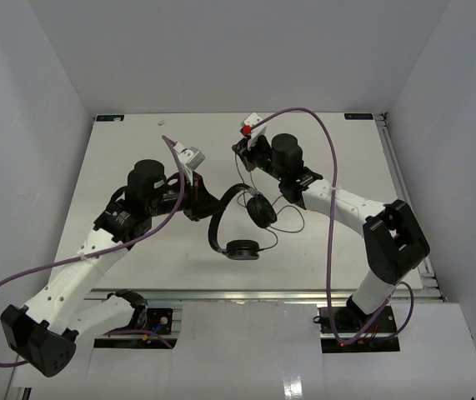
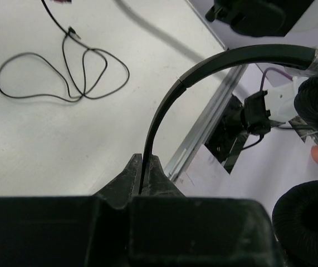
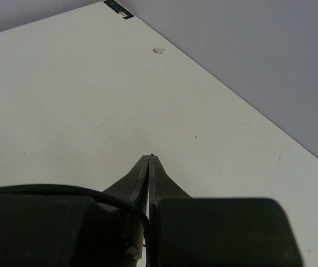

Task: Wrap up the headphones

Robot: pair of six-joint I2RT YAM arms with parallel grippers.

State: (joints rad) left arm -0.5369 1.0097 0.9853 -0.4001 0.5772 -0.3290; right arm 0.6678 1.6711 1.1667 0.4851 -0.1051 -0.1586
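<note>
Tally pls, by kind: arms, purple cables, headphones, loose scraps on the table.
arms: 2
purple cables: 2
headphones: 1
white scrap: 1
total: 6

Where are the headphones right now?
In the top view, the headphones are at the middle of the table, just right of the left gripper, which is shut on their headband.

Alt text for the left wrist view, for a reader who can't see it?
Left gripper shut on the headphones at the thin headband, which arches right toward the padded earcups. The cable lies in loose loops on the white table.
</note>
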